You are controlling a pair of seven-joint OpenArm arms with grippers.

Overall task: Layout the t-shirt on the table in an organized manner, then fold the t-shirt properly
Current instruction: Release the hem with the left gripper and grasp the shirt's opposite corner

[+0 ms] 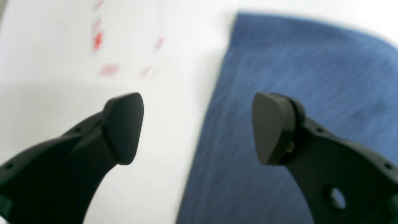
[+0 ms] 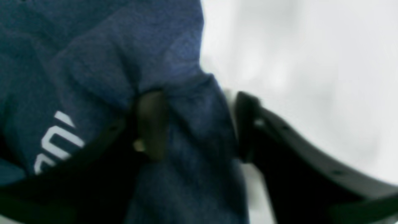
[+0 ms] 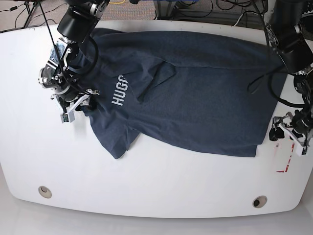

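The dark navy t-shirt [image 3: 195,88] lies spread across the white table [image 3: 146,186], rumpled at its left side, with white lettering [image 3: 120,90] showing. My right gripper [image 3: 73,100] sits at the shirt's left edge. In the right wrist view it [image 2: 199,130] is closing on a bunched fold of the t-shirt [image 2: 192,102], with lettering [image 2: 56,143] beside it. My left gripper [image 3: 286,132] is at the shirt's right edge. In the left wrist view it [image 1: 199,127] is open and empty, one finger over the table [image 1: 46,62], the other over the t-shirt [image 1: 295,62].
Two round metal grommets [image 3: 44,191] [image 3: 259,201] sit near the table's front edge. A red mark [image 3: 283,166] is on the table by the left gripper and shows blurred in the left wrist view [image 1: 99,40]. Cables lie beyond the far edge.
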